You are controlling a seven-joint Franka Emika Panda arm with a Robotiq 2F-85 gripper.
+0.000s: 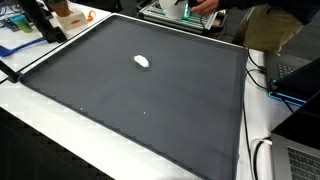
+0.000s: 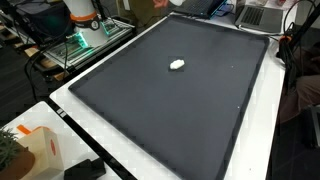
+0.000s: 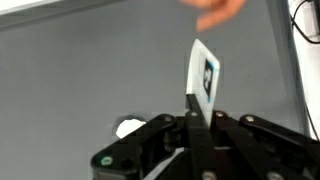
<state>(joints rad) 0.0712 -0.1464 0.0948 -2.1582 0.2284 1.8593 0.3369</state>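
Wrist view: gripper (image 3: 192, 112) with jaws together, clamped on the near edge of a thin white tag card (image 3: 203, 72) bearing a black square marker. Card held in the air over the dark mat (image 3: 60, 80), toward the mat edge bordering the white tabletop (image 3: 308, 80); neither card nor gripper visible in the exterior views. Blurred person's fingers (image 3: 215, 10) just beyond the card's free end; contact impossible to tell. On the mat beside the gripper, apart from it, a small white lump (image 3: 128, 128); same lump (image 1: 141, 62) (image 2: 177, 65) near the mat's middle in both exterior views.

For a sound grip, as judged here: pinch kept on the blank margin, clear of the printed marker; card centred between the pads, flat and unbent; no twisting against the fingers beyond.

Orientation: long axis of the card running straight out from the fingertips, leaning slightly to one side; printed face turned partly toward the camera.
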